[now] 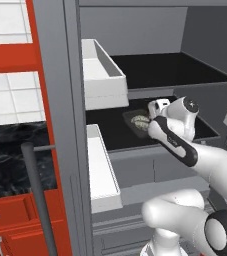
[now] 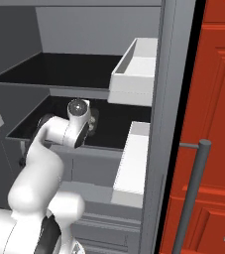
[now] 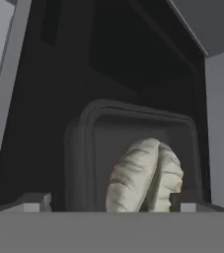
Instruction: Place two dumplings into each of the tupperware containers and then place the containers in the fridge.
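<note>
One tupperware container [image 3: 133,128], a shallow grey tray, rests on the fridge's [image 1: 60,100] dark middle shelf [image 1: 115,134]. Two dumplings [image 3: 143,175] lie pressed together inside it, pale and ridged. My gripper [image 3: 112,202] is open at the tray's near rim, its fingertips [image 3: 32,201] spread wide on either side and holding nothing. From the left base view the tray [image 1: 135,121] with the dumplings [image 1: 140,120] lies just left of my gripper [image 1: 149,115], with the arm stretched into the fridge. The right base view has my wrist covering the tray.
White door bins [image 1: 102,75] hang on the open door, with a lower one [image 1: 102,167] close to my arm's left. A dark upper shelf [image 1: 175,70] sits overhead. Red cabinets [image 1: 15,57] and a grey bar handle [image 1: 35,190] stand left of the fridge.
</note>
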Controlling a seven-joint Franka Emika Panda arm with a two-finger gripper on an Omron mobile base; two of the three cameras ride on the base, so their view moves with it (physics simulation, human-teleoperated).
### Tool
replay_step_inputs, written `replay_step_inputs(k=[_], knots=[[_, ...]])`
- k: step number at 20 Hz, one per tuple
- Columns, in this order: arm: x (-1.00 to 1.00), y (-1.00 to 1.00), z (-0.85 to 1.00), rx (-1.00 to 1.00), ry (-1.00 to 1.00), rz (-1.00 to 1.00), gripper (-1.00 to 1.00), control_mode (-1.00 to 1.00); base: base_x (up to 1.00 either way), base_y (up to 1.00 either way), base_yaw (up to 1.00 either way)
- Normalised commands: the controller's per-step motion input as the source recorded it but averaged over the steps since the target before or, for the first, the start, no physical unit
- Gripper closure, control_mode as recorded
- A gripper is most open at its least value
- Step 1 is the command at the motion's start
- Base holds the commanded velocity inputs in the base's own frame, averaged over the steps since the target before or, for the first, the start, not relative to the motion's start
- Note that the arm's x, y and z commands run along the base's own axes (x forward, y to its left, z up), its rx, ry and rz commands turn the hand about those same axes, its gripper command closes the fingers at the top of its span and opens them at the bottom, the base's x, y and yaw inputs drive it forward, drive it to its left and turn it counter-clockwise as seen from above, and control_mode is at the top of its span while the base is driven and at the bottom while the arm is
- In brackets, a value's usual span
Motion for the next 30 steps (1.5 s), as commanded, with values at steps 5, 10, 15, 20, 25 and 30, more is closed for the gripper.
replay_step_inputs(k=[5,10,15,20,25,30], knots=[[-0.63,-0.14,0.66,0.01,0.1,-0.05,-1.0,-1.0,0.0,0.0,0.0],[-1.0,-0.23,0.23,0.01,0.19,-0.25,-1.0,-1.0,0.0,0.0,0.0],[-0.93,0.05,0.02,0.1,0.19,-0.51,-1.0,-1.0,0.0,0.0,0.0],[-0.84,0.01,0.02,0.31,0.1,-0.7,-1.0,-1.0,0.0,0.0,0.0],[-0.57,0.06,0.24,0.23,0.2,-0.75,-1.0,-1.0,0.0,0.0,0.0],[-0.53,0.0,0.23,0.28,0.2,-0.76,-1.0,-1.0,0.0,0.0,0.0]])
